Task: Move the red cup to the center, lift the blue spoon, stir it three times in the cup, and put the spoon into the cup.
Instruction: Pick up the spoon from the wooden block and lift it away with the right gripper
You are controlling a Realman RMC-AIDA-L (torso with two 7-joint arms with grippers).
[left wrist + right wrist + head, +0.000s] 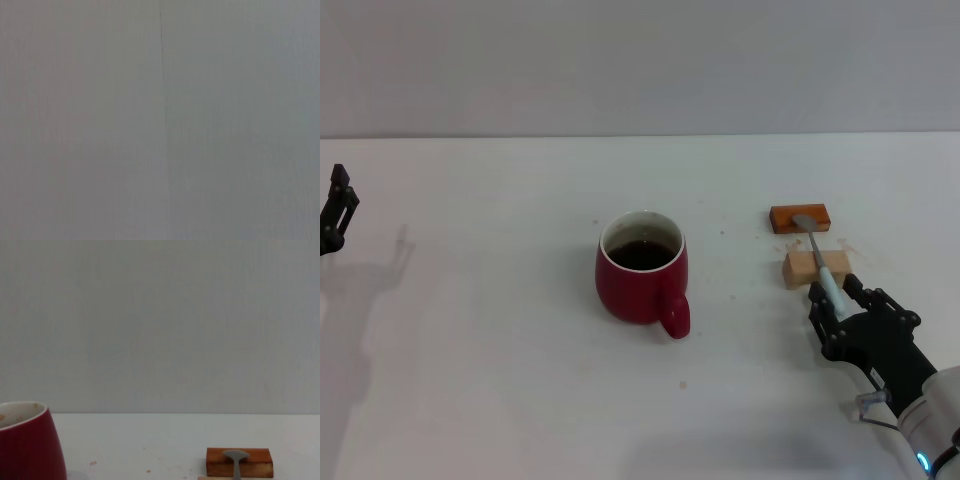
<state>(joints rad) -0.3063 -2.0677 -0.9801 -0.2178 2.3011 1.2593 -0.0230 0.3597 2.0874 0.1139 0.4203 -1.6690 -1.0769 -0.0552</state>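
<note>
The red cup stands upright in the middle of the white table, with dark liquid inside and its handle towards me. Part of it shows in the right wrist view. The blue spoon lies across two blocks to the right of the cup, with its grey bowl on the orange-brown block. My right gripper is at the near end of the spoon's handle. Its fingers stand open on either side of the handle. My left gripper is parked at the far left edge, away from everything.
The orange-brown block and the tan block lie one behind the other, right of the cup. The orange-brown block also shows in the right wrist view. The left wrist view shows only a grey surface.
</note>
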